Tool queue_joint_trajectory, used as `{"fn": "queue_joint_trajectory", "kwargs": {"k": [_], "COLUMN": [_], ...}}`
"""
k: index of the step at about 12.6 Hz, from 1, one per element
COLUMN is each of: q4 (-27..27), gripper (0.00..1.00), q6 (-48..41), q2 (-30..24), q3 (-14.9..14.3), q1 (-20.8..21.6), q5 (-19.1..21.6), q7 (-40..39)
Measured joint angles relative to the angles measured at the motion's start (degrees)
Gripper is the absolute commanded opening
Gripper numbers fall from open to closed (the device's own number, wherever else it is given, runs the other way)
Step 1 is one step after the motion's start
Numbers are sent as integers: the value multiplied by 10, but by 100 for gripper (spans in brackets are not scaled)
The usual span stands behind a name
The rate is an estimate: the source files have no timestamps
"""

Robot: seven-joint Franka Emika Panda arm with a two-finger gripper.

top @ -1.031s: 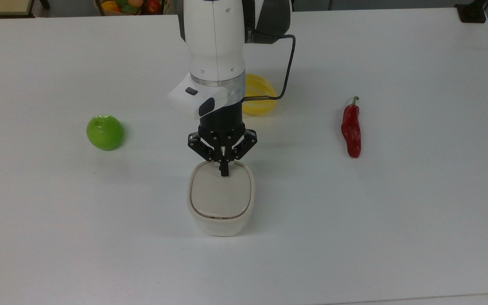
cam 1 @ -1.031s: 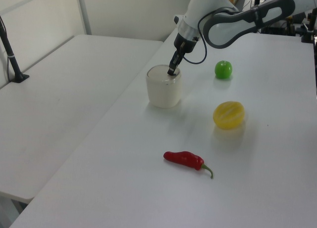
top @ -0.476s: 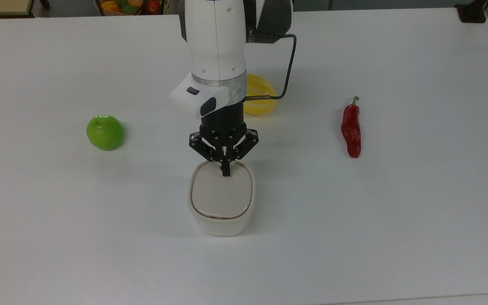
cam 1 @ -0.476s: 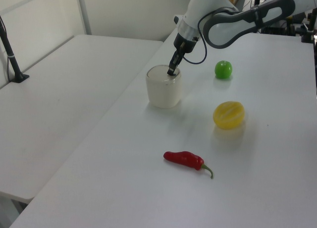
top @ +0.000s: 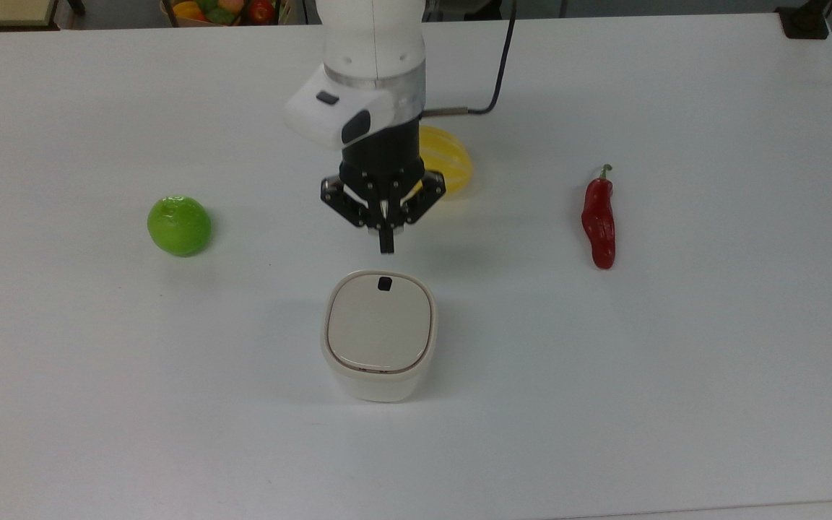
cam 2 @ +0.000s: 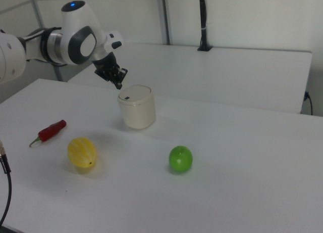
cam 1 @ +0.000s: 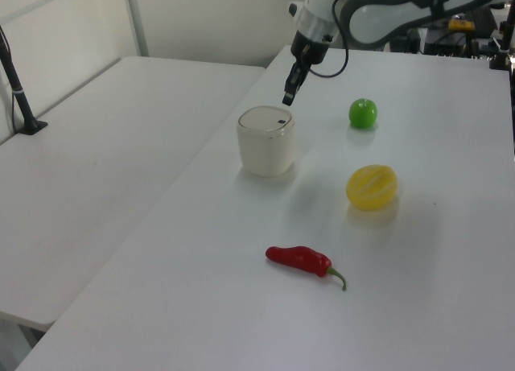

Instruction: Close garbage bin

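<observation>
The gripper (top: 386, 245) was held in the air above the table (top: 676, 361), its two fingers pressed together with nothing between them, as suits a pushing tool rather than a grasping one. The garbage bin (top: 378, 347) stood just below the fingertips in the top view, apart from them, its beige lid (top: 380, 326) lying flat and flush with the rim, so the closing was judged done. The small black mark (top: 385, 284) on the lid lay at the edge nearest the gripper.

Half a second earlier the fingertips had been set down on that edge of the lid, covering the mark; since then the gripper was lifted clear and drawn back toward the arm's base, while the bin was left in place.

A yellow melon (top: 451, 165) sat close behind the gripper, a green apple (top: 179, 225) well off to the top view's left of it, and a red pepper (top: 598, 220) well off to the top view's right.
</observation>
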Motion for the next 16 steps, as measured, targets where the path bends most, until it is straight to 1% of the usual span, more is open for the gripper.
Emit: {"fn": "queue_joint_trajectory", "kwargs": {"k": [5, 7, 8, 10, 11, 12, 13, 16], "q4": [0, -4, -13, -47, -63, -71, -78, -80], "gripper": [0, 2, 7, 36, 48, 78, 100, 100], "q6": [-203, -287, -311, -336, -338, -338, -338, -338], "q2": [-71, -100, -116, -155, -174, -187, -198, -210], "q3": [-7, -8, -8, -9, -9, -9, -9, -9], "q1": [-5, -12, -15, -22, -29, -36, -46, -61], "q5": [-2, -8, -13, -17, -18, -18, -18, -18], "q7": [0, 0, 0, 0, 0, 0, 0, 0]}}
